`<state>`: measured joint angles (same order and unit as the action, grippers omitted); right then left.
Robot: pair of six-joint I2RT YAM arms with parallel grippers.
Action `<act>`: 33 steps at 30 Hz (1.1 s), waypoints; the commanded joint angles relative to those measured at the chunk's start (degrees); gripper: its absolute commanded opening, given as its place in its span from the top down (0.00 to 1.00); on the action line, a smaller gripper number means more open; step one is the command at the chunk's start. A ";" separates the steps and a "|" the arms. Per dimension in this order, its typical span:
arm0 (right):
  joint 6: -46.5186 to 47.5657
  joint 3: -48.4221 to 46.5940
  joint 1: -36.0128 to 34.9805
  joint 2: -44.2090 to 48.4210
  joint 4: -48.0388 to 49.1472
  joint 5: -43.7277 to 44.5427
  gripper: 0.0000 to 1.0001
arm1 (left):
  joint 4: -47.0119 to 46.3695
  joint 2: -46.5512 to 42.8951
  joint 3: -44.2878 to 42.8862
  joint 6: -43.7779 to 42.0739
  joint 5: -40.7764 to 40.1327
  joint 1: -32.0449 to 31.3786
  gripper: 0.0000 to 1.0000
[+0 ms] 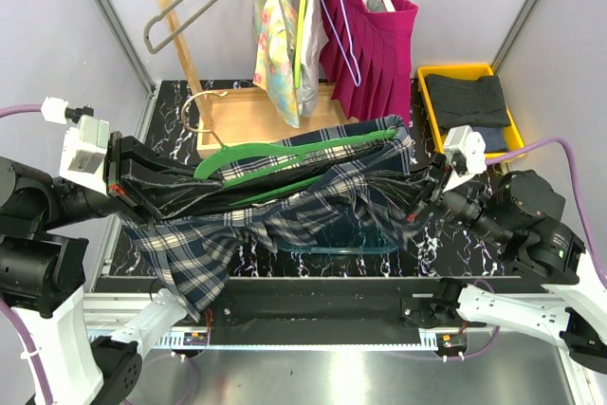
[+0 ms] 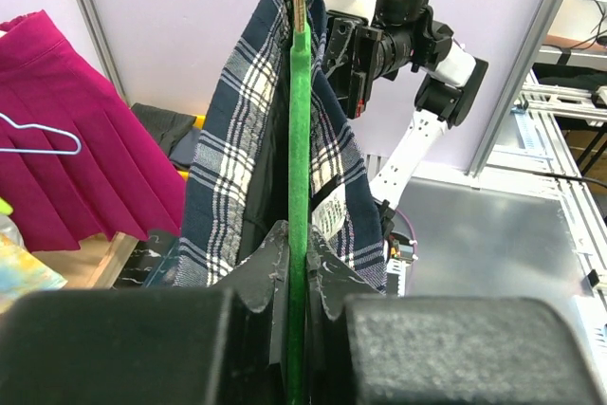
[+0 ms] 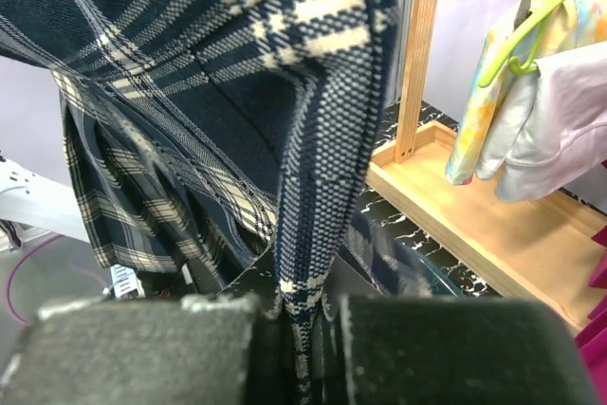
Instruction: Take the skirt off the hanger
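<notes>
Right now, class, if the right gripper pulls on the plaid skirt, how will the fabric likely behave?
Probably floppy: the plaid skirt sags in loose folds. It will likely bunch rather than slide off whole, since the right gripper pinches only an edge. The green hanger, clamped by the left gripper, looks rigid, so cloth may snag on it.

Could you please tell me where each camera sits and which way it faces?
Top external: above and behind the left arm and right arm, both showing, looking down on the plaid skirt and green hanger.
Left wrist: on the left arm, facing the right arm; left claw clamps the hanger.
Right wrist: on the right arm, facing the wooden rack; right claw pinches skirt cloth.
All three share the skirt.
</notes>
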<state>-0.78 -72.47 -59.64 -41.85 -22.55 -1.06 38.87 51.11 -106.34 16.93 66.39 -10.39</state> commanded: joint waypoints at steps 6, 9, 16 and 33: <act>0.42 1.54 -0.22 8.00 2.41 13.78 1.00 | -10.57 -0.93 1.31 1.62 -3.55 0.55 1.00; 3.32 2.94 -0.30 12.13 5.40 26.23 1.00 | -10.66 -0.93 1.32 1.62 -4.16 0.72 1.00; 2.45 8.92 -0.39 18.03 9.63 31.74 1.00 | -10.92 -1.54 2.19 0.74 -5.48 0.81 1.00; 3.58 -28.23 -0.22 -27.93 20.09 15.82 1.00 | -34.65 25.78 -29.60 25.18 -22.35 1.25 1.00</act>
<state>0.93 -87.77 -60.01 -68.93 -13.19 17.67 12.34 70.04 -126.52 38.17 49.65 -9.61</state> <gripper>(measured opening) 0.033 0.087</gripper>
